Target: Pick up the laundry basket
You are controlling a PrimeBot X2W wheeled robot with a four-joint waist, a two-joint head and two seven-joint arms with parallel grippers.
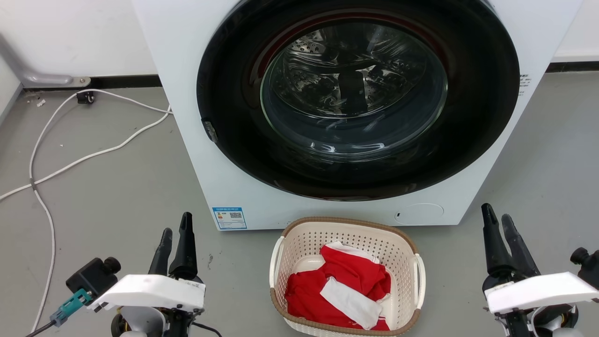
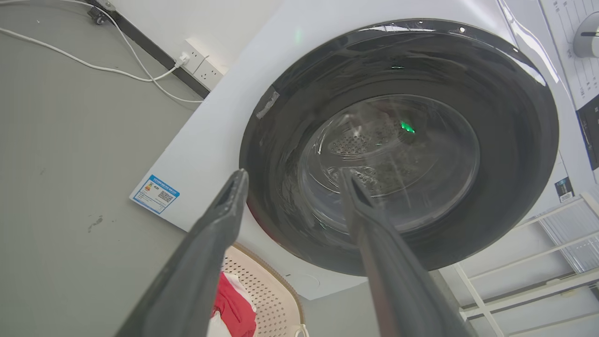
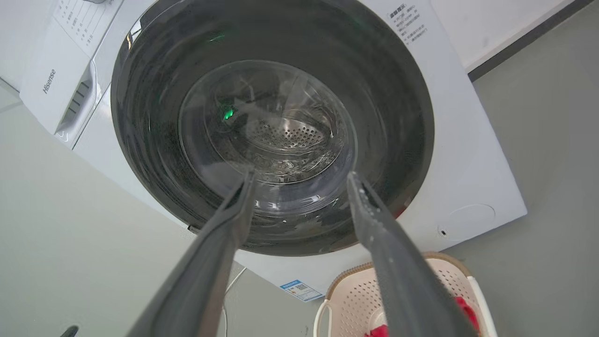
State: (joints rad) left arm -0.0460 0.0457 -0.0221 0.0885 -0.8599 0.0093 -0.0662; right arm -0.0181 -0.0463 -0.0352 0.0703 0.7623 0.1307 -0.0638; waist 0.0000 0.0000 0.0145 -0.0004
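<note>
- The left gripper (image 1: 177, 224), left of the basket (image 1: 348, 220): two long dark fingers (image 1: 187, 245) tapering to blunt tips, above a flat white cover (image 1: 149, 290).
- Left of that cover: a black camera block (image 1: 91, 277) with a round knob, and a teal plug (image 1: 70, 306) on a dark cable (image 1: 40, 330).
- The right gripper (image 1: 496, 213), right of the basket: like fingers, a white cover and a black knob (image 1: 579, 256).

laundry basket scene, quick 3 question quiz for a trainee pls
1. True or false: the laundry basket stands on the floor in front of the washing machine.
2. The clothes in the basket are: A blue, B red and white, C green.
3. Fill in: the left gripper and right gripper are both ____, holding nothing.
Key: 1 true; 2 B; 3 open.
</note>
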